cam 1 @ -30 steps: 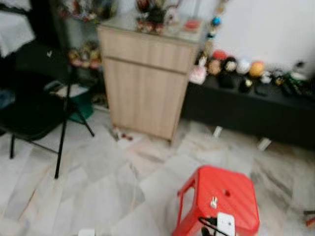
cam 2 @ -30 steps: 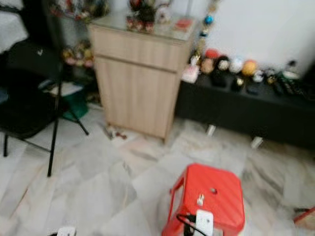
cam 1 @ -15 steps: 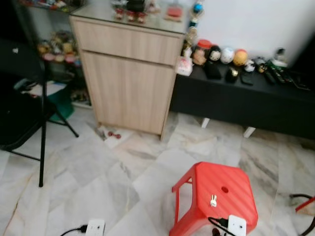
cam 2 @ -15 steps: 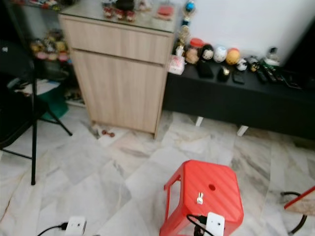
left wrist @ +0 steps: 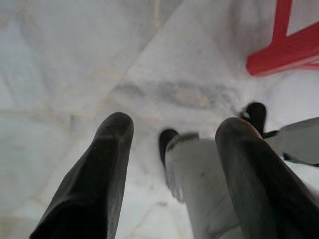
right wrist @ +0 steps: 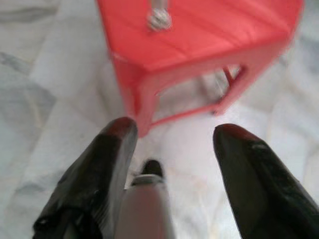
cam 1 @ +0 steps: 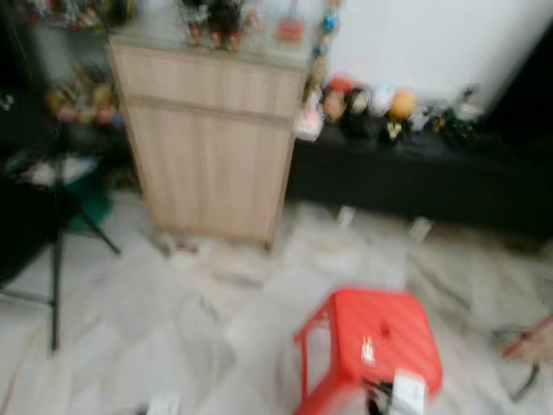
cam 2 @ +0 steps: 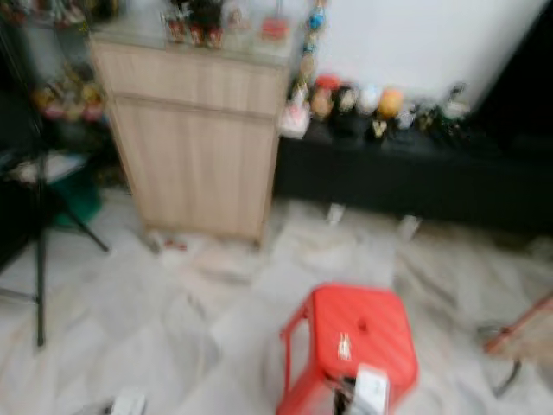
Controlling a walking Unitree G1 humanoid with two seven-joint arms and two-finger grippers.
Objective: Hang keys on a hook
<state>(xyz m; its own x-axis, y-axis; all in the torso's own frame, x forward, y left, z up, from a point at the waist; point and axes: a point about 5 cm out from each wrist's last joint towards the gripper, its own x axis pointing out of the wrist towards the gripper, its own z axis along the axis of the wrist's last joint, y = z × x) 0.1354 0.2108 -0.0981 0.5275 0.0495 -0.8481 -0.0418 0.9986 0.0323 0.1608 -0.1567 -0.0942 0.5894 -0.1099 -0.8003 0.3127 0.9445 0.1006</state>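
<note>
Right end effector (right wrist: 172, 137) gapes above floor — keys (right wrist: 158, 19) on red stool (right wrist: 209, 35).

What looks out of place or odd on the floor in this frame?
The keys sit on the red stool. Small litter sits by the wooden cabinet.

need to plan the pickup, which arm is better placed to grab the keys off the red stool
Right, probably. The right gripper hangs open facing the red stool, keys ahead of it. The left gripper faces floor beside a stool leg.
</note>
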